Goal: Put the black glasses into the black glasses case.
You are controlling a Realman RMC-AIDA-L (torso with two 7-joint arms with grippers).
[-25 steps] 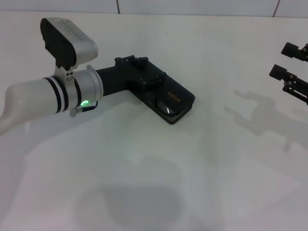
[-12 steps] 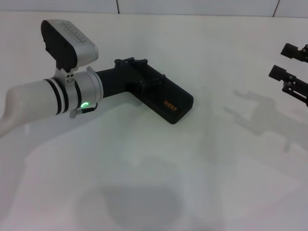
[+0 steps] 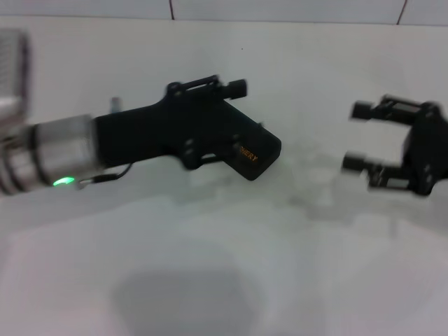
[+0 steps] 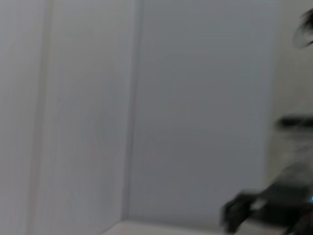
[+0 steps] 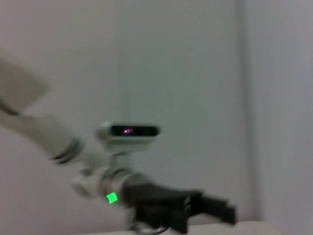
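White table (image 3: 210, 280): closed black glasses case (image 3: 253, 150), orange lettering unreadable.

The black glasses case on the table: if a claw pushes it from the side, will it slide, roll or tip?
The black glasses case lies closed and flat on the white table, so it would probably slide rather than roll or tip. Its boxy shell looks stiff, and the matte surface likely offers fair grip. The left claw hangs over it; the right claw is apart.

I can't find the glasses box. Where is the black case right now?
In the head view the black glasses case lies shut on the white table, a little left of the middle, partly under the left hand; the right hand hangs apart, farther right.
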